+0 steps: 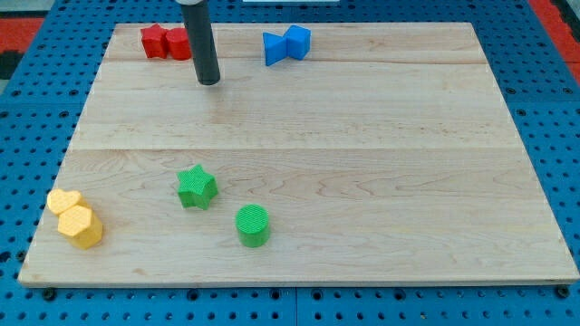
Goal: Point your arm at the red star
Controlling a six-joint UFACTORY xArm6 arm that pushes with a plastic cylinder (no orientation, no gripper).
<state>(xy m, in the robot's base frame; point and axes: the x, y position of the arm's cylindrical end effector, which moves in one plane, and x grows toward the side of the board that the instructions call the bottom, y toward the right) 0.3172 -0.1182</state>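
tip (209, 81) just right-below red star (153, 41), apart; no pincer on rod, state untellable.

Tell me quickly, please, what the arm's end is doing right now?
My tip: a bare rod with no jaws, holding nothing, resting just right of and below the red star and the red block.
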